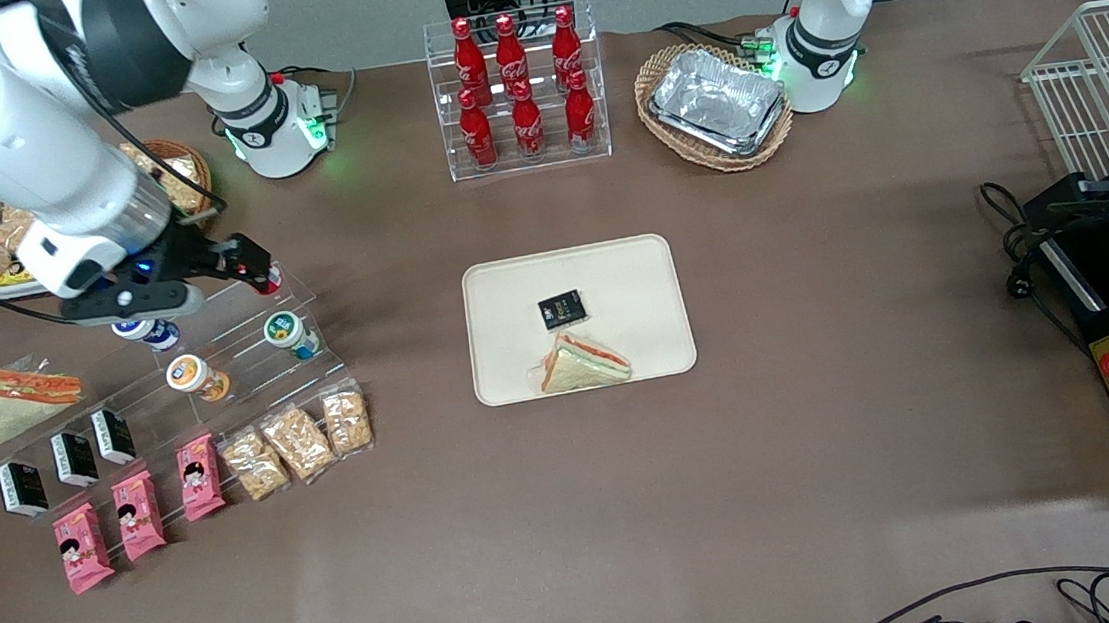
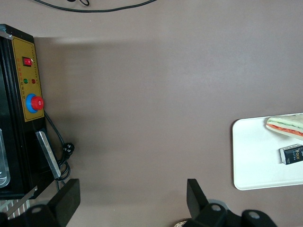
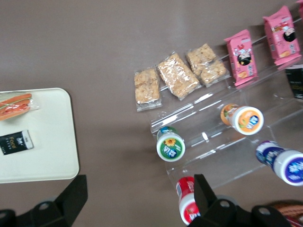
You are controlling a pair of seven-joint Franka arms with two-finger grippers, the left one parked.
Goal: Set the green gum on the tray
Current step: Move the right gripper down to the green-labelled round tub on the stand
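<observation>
Four gum bottles stand close on the clear stepped shelf (image 1: 248, 363), so the gripper (image 3: 137, 201), open wide and empty above the red gum (image 3: 187, 201), may take this one instead of the green gum (image 3: 170, 146); the tray (image 1: 610, 261) lies well apart.

The right arm (image 1: 30, 167) reaches out high over the table, its wrist angled downward. The gripper (image 1: 255, 270) hangs at its tip, fingers (image 3: 71, 196) spread well apart, with nothing between them.
</observation>
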